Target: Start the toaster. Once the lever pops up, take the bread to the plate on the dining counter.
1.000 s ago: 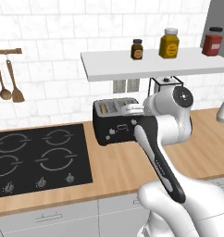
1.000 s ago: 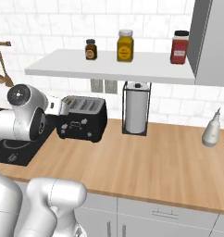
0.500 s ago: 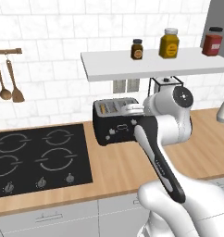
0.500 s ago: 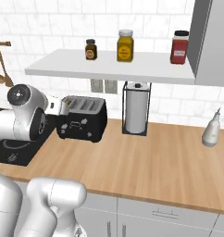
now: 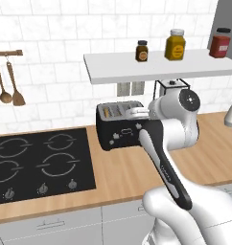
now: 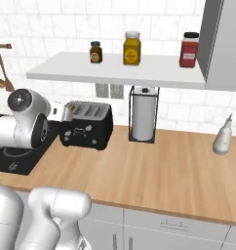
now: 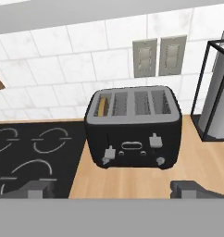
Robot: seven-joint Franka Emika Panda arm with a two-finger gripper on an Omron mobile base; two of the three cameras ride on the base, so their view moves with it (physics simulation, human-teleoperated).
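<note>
Worktop (image 6: 154, 171) of light wood ran along the tiled wall over grey cabinets. A black hob (image 5: 39, 165) was set into it, stopping just short of its front edge. The toaster (image 7: 133, 127) stood toward the worktop's back edge, just beside the hob's right side, with a paper-towel holder (image 6: 143, 114) near on its other side. The gripper (image 7: 115, 188) hung in front of the toaster, apart from it, jaws spread wide and holding nothing. The bread (image 7: 102, 106) sat upright in the toaster's leftmost slot in the hand view.
</note>
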